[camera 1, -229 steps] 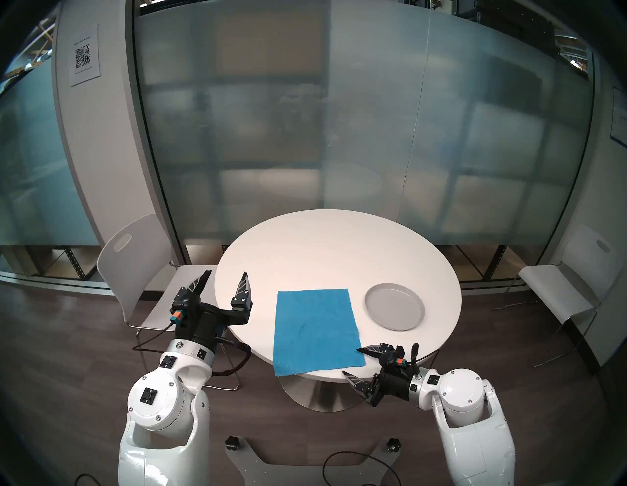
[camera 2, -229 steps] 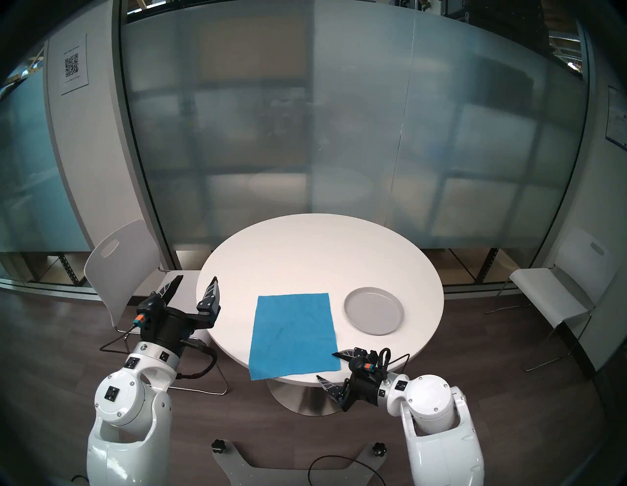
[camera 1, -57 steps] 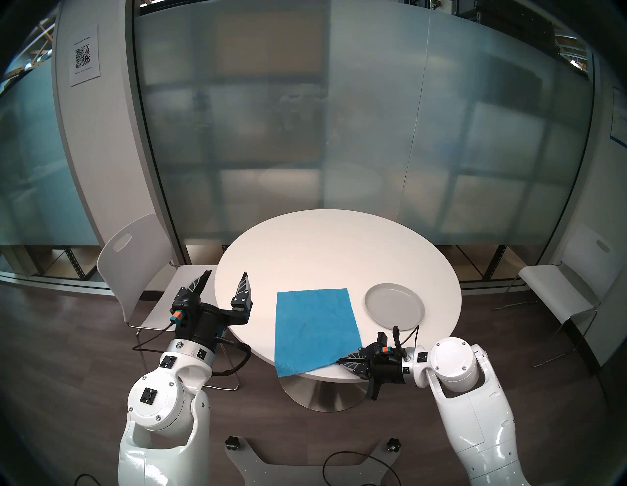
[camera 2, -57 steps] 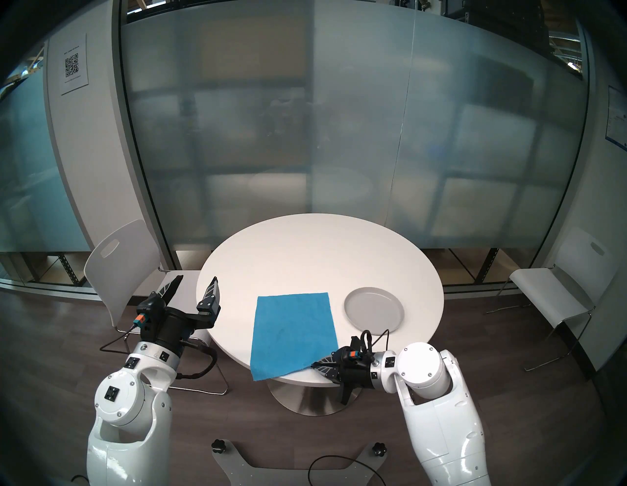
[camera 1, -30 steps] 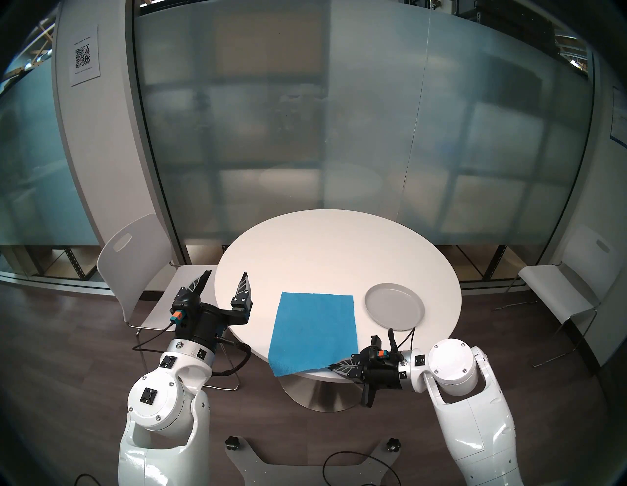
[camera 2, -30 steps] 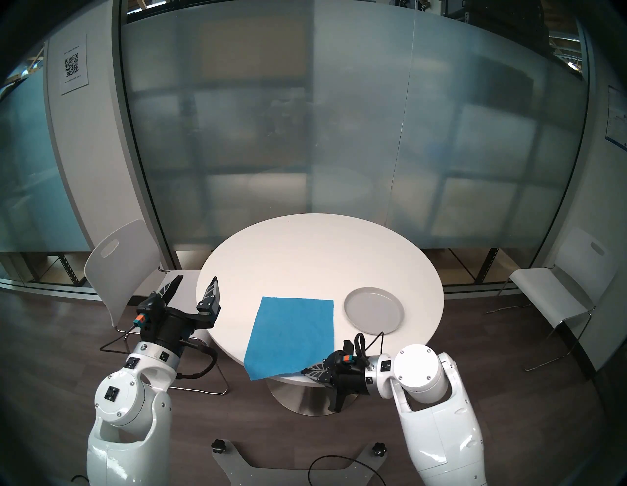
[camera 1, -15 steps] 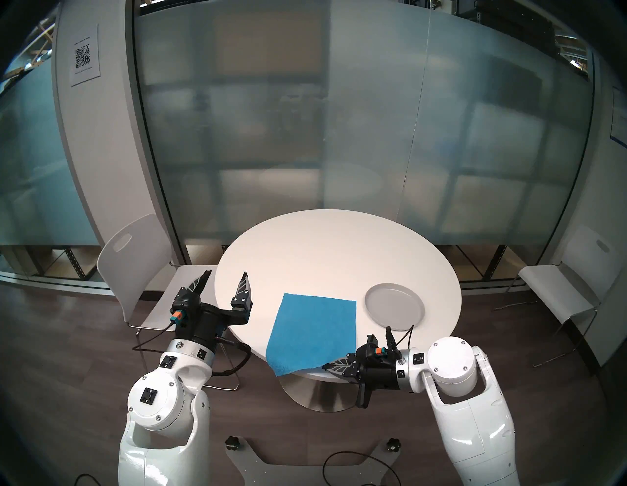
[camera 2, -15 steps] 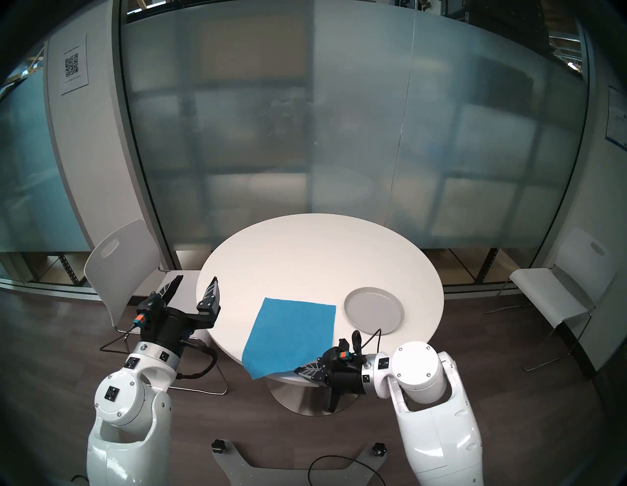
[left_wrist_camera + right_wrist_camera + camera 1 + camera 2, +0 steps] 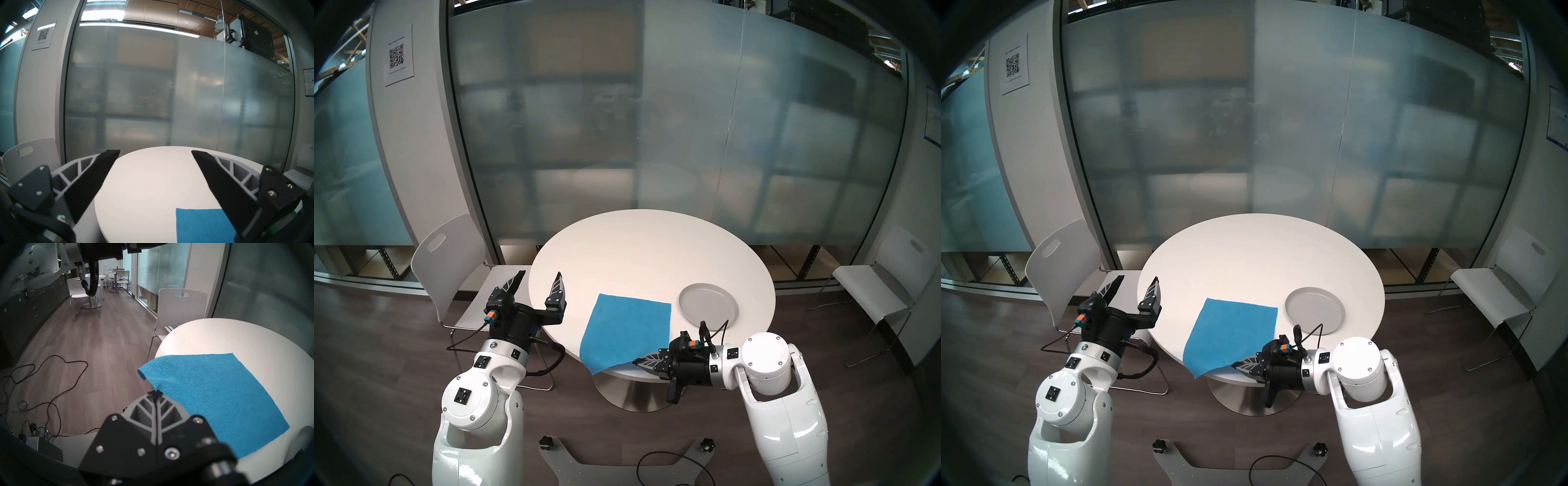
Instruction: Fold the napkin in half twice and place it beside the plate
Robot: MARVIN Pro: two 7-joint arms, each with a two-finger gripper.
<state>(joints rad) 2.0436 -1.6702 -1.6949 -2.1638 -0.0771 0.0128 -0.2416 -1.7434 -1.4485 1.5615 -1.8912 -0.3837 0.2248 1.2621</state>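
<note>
Right gripper (image 9: 635, 362) clamped on blue napkin (image 9: 628, 331) near corner, lifted off table (image 9: 650, 251); left gripper (image 9: 539, 275) spread, empty.

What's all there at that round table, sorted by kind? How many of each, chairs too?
Blue napkin: 1
Light-grey plate: 1
Round white table: 1
White chairs beside the table: 2
Robot grippers: 2, the left gripper open, the right gripper shut on the napkin's near edge
Total: 7
</note>
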